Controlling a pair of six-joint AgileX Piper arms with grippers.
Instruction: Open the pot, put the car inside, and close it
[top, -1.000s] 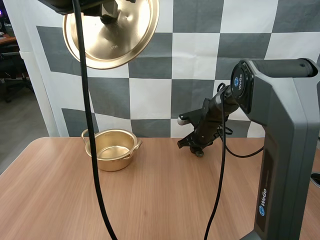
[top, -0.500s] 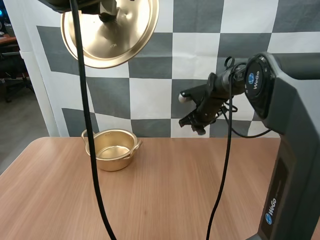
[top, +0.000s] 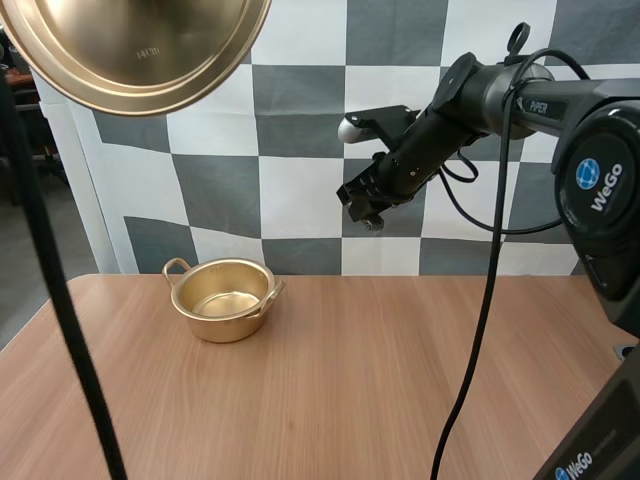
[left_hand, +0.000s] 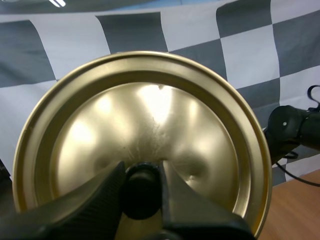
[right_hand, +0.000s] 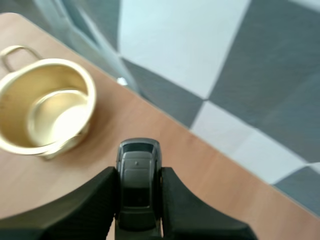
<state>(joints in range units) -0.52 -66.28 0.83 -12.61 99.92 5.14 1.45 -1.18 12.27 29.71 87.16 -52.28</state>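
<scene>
Our left tool (left_hand: 142, 172) is clamped on the lid (top: 140, 45), raised high at far left. Our right tool (right_hand: 139, 176) pinches the car (right_hand: 137, 159) in the air, right of the open pot (top: 225, 300) on the desk (top: 350, 385).

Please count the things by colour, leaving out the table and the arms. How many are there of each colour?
Gold: 2, the pot and the lid.
Dark grey: 1, the car.
Total: 3.
</scene>
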